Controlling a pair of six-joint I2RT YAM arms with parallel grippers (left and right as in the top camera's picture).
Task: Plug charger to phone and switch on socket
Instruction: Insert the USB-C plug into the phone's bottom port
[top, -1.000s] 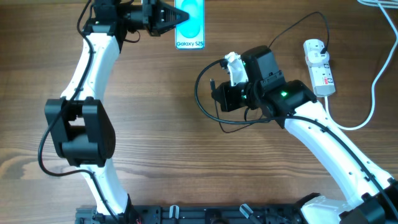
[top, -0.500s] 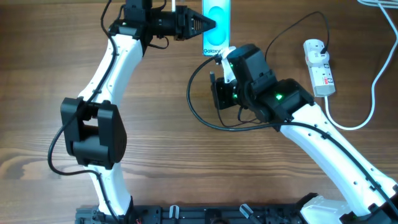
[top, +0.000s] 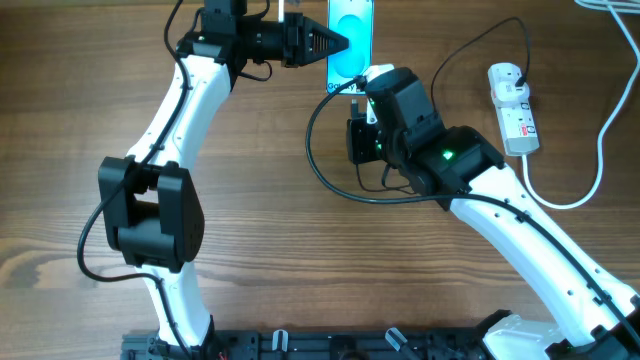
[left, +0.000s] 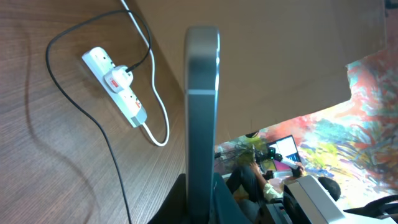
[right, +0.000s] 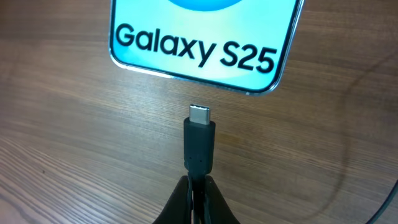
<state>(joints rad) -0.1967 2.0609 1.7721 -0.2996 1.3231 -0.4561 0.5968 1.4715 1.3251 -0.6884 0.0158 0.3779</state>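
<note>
wood-grain table (top: 250, 230), brown, matte, bare around both arms. my left claw (top: 337, 44) is clamped on the phone (top: 353, 28) by its front and back faces and holds it off the table near the far edge. from the left wrist the phone (left: 201, 93) shows edge-on, a grey metal frame. my right claw (right: 196, 190) is pinched together on the charger (right: 199, 144) just behind the plug. the metal tip points at the phone's short edge under the "galaxy s25" text, close but apart, with a strip of wood showing between. black cable loops on the table beside my right arm and runs off toward the socket (top: 513, 108). the socket lies at the right side with a plug seated in it. its white lead (top: 602, 130) curves away. past the table edge, a plain tan wall (left: 280, 43), a bright painted panel (left: 367, 106), and a lit screen (left: 284, 149), blurred.
</note>
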